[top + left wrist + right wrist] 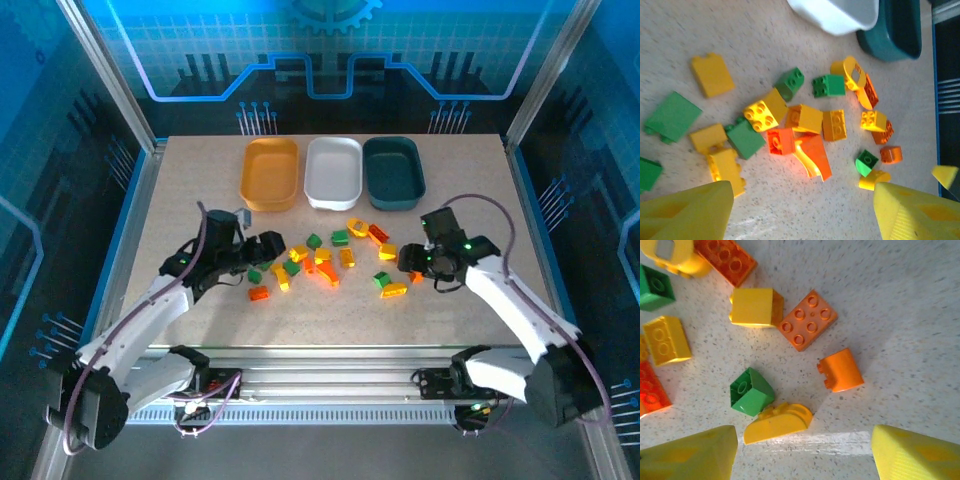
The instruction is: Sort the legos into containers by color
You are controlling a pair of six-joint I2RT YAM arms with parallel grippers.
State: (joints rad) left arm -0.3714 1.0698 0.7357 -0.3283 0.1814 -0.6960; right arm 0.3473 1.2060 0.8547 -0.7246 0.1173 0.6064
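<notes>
Legos [322,262] crowd centre; bare table [190,190] on both flanks; three trays [333,170] block far edge.

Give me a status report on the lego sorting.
Left gripper open, right gripper open, both empty. Small green, orange and yellow plastic bricks all loose on table. Three shallow trays empty. Nothing blocking.

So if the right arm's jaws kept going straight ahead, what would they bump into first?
Probably the yellow curved brick, lying just ahead between the right jaws, beside the green brick. Depth is unclear, so they might touch the table first.
</notes>
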